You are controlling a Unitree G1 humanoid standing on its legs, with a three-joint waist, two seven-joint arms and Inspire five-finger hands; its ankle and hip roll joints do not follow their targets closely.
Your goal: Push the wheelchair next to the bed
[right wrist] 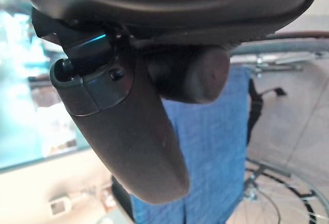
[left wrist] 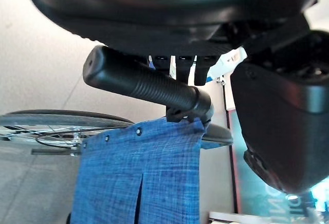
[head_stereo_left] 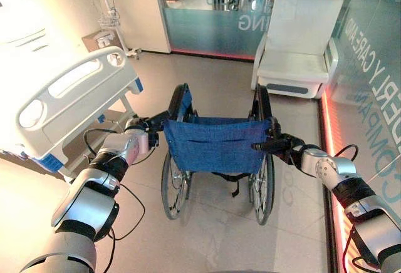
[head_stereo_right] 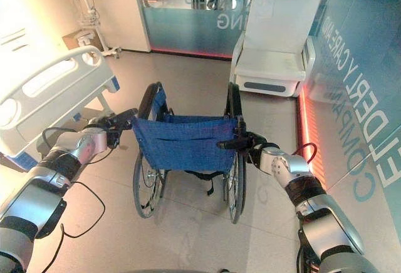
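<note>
Wheelchair [head_stereo_left: 216, 144] with blue fabric back

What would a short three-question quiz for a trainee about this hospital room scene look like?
1. True or false: the left hand and the right hand are both at the handles of the wheelchair.
2. On which of the robot's sides is the bed? A left, B right.
3. What colour is the wheelchair's fabric back?

Key: 1 true. 2 A. 3 blue.
</note>
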